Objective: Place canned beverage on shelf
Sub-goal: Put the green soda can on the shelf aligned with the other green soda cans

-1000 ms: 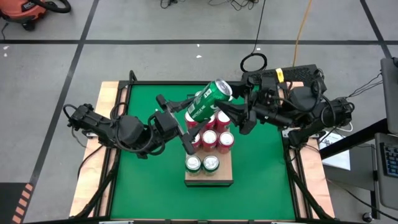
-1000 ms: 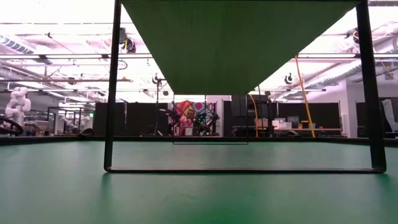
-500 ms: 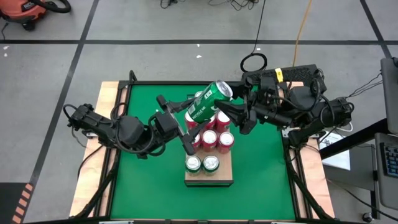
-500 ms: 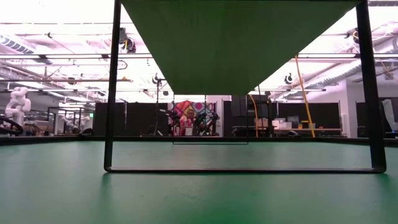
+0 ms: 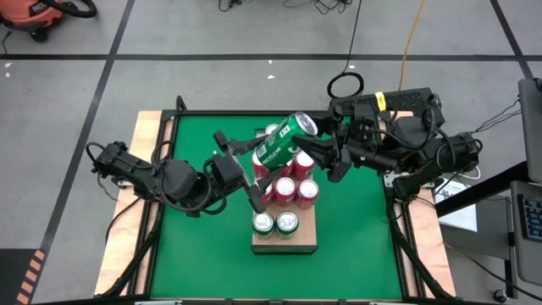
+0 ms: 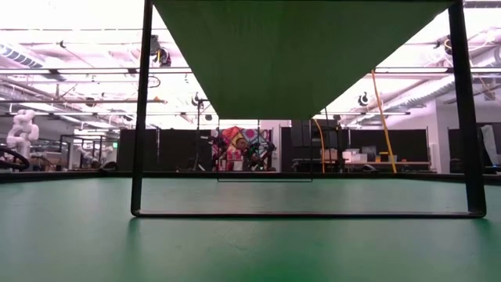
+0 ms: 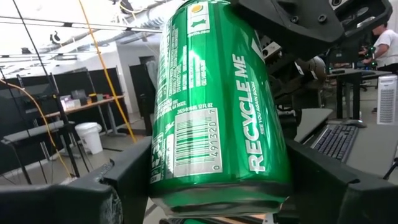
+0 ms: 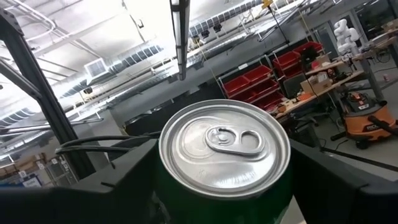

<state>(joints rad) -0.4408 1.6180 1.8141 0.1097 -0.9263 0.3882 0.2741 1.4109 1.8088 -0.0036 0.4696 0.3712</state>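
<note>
Your left gripper (image 5: 254, 161) clamps the tilted green aluminium can (image 5: 281, 140) above centre frame; your right gripper (image 5: 318, 152) brackets its top, contact unclear.

High view evenly lit, sharp. Low view: bright ceiling strip lights (image 6: 70, 70) blown out, near green table surface (image 6: 250, 251) blurred. Glare on silver can lid (image 8: 224, 148); green aluminium can (image 7: 214, 106) sharp.
</note>
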